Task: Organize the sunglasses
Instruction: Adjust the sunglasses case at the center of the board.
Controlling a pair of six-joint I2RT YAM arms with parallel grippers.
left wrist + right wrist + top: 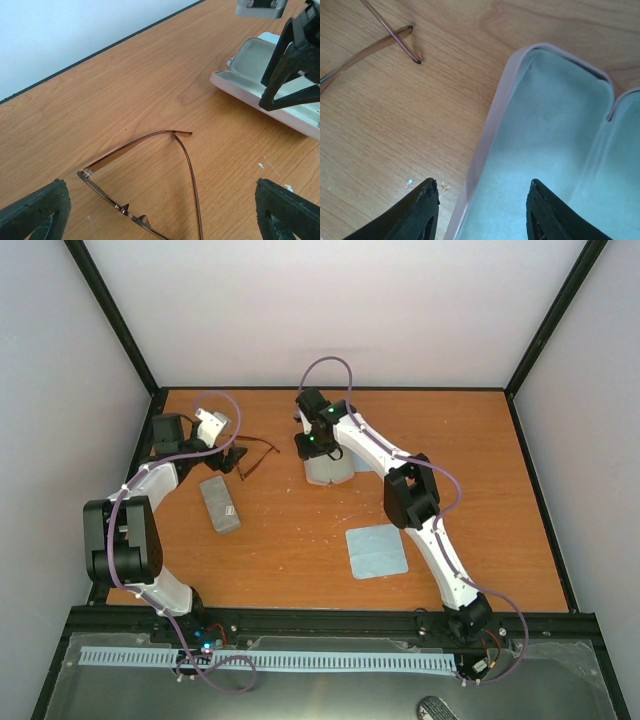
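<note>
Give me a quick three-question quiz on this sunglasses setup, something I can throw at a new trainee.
1. True or false: the pink case lies open beneath the right gripper.
2. Fill in: the closed grey case lies on the ___ arm's side of the table.
3. What lies directly below the open left gripper? A) the grey case B) the brown sunglasses C) the pink case

Key: 1 true; 2 left; 3 B.
</note>
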